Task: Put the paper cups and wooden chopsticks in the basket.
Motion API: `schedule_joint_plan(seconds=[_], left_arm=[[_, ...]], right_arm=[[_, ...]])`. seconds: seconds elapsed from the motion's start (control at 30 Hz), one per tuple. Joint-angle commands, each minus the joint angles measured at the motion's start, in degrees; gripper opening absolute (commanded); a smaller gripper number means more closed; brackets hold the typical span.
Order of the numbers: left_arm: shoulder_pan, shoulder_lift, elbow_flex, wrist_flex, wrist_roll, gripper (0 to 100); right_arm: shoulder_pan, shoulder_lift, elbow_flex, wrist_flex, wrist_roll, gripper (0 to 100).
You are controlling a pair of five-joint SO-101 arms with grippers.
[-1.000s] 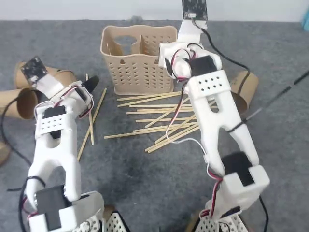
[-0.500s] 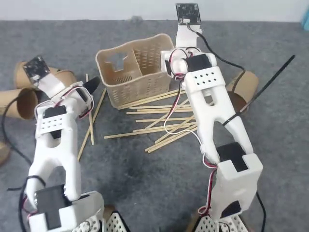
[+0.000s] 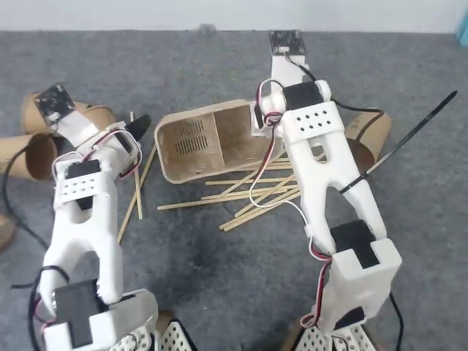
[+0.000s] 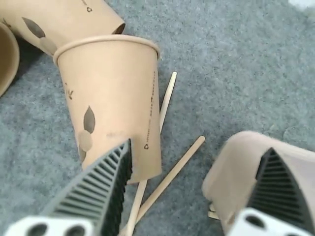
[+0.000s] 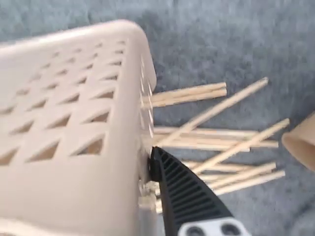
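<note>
**Desk:** What's the surface like from where you sit?

**Operator:** I'm looking down on a grey, felt-like counter [image 3: 219, 285]. A pale wall [image 3: 110, 13] runs along its far edge.

**Desk:** Take me across, left to right.

**Operator:** At the far left I see paper cups [image 3: 33, 157] lying on their sides, bunched close to the counter's left edge. My left tool [image 3: 139, 126] hangs just beside the nearest cup [image 4: 110, 103]. Its fingers are spread wide with nothing between them. A few chopsticks [image 3: 139, 186] lie along that arm.

**Desk:** And the middle?

**Operator:** The basket [image 3: 197, 146] is tipped onto its side, with its mouth and divider facing me. My right tool [image 5: 150, 160] is clamped on its right-hand wall. One black finger presses the outside, and the other is hidden behind the wall. More chopsticks [image 3: 241, 194] fan out from under the basket toward the right arm [image 3: 322, 168].

**Desk:** The right side?

**Operator:** One more cup [image 3: 369, 135] lies just beyond the right arm, near the chopstick tips. A thin black strip [image 3: 417, 135] juts out above it.

**Desk:** Where's the room?

**Operator:** I see wide grey stretches in two places — between the two arm bases, and along the far side by the wall. On the left, the cups sit tight against the edge.
</note>
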Motion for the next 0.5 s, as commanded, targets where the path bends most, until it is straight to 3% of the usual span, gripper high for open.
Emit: schedule_joint_plan(seconds=[0.0,0.23,0.47], left_arm=[[0.4,-0.2,-0.5,-1.1,-0.9,38],[0.4,-0.2,-0.4,-1.2,-0.9,38],[0.4,-0.1,-0.4,-1.2,-0.9,38]], right_arm=[[1.0,-3.8,-3.3,5.8,-1.5,0.6],[1.9,-3.2,-22.2,21.6,1.1,0.6],[3.6,2.2,-23.6,21.7,2.9,0.6]])
